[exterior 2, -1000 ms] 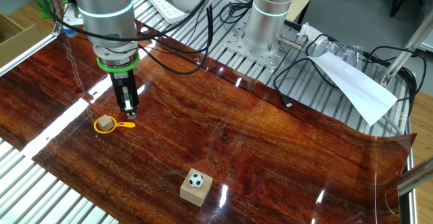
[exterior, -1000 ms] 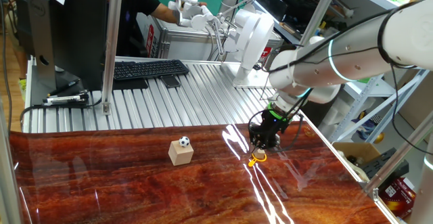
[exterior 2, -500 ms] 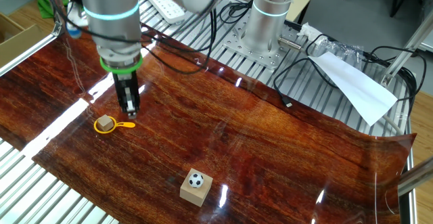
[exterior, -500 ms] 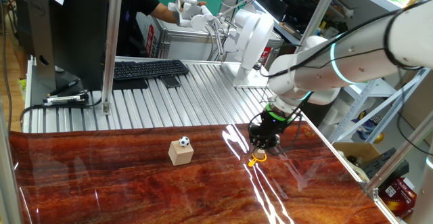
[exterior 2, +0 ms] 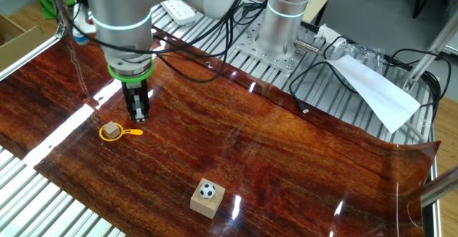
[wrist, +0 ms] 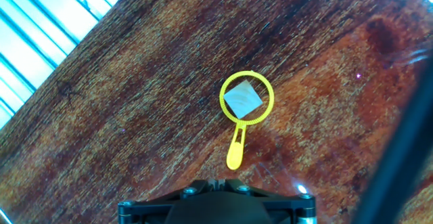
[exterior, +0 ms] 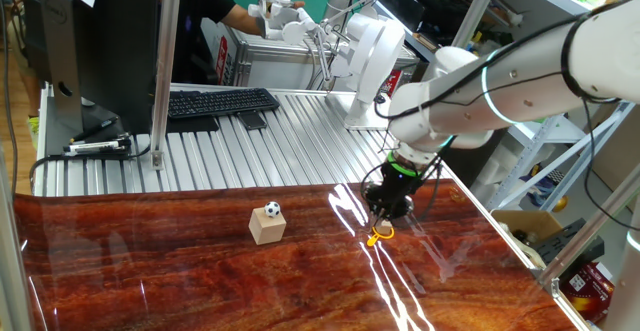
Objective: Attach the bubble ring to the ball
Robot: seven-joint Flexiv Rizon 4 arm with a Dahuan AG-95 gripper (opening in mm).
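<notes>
Just beneath the shut, empty pincer [exterior 2: 138,117], the bubble ring [wrist: 246,101] lies flat, looped around a small cube [wrist: 241,100], its stem toward the fingers, probably for grasping. Well apart, the ball [exterior 2: 207,190] sits atop a larger block [exterior 2: 206,201].

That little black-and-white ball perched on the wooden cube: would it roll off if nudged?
Probably: the tiny black-and-white soccer-patterned ball rests on the tan wooden cube's flat top, with no visible rim. It looks light; the cube should stay put.
</notes>
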